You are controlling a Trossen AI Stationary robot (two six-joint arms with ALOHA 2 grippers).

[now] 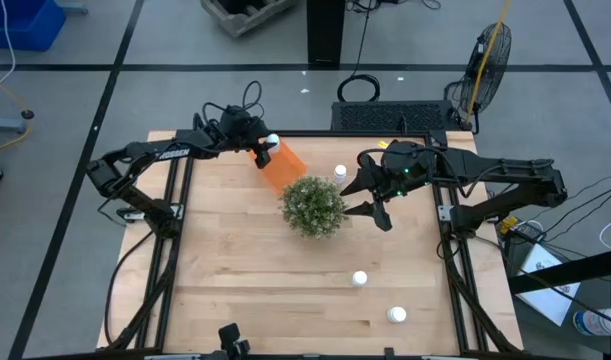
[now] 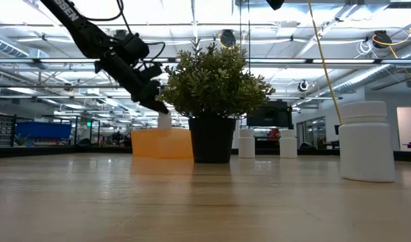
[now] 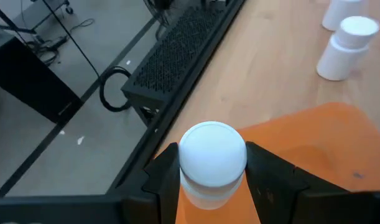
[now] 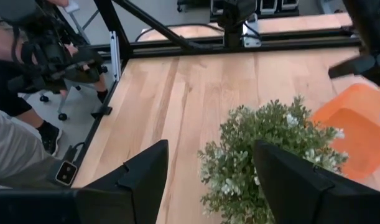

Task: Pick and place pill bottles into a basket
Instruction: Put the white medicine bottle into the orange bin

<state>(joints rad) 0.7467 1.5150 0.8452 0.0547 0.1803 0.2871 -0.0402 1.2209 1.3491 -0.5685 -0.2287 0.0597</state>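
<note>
My left gripper (image 1: 266, 147) is shut on a white pill bottle (image 3: 211, 162) above the far end of the orange basket (image 1: 282, 167), at the table's far side. A green plant (image 1: 313, 205) in a black pot stands next to the basket. Another bottle (image 1: 340, 173) stands between the plant and my right gripper (image 1: 369, 197), which is open and empty, right of the plant. Two more bottles (image 1: 360, 279) (image 1: 397, 315) stand near the table's near right. In the left wrist view two bottles (image 3: 348, 46) stand beyond the basket. My left gripper pinches the bottle between its two fingers (image 3: 165, 177), on the sides just below the white cap (image 3: 213, 151). The fingers slant down from the table's left and far side. The bottle is lifted clear, over the basket's far end (image 3: 314, 143).
The plant stands in the table's middle, between the two arms. A black frame rail (image 1: 315, 133) runs along the far edge. A person sits beyond the table in the right wrist view (image 4: 18, 149). Bare wood lies across the near left.
</note>
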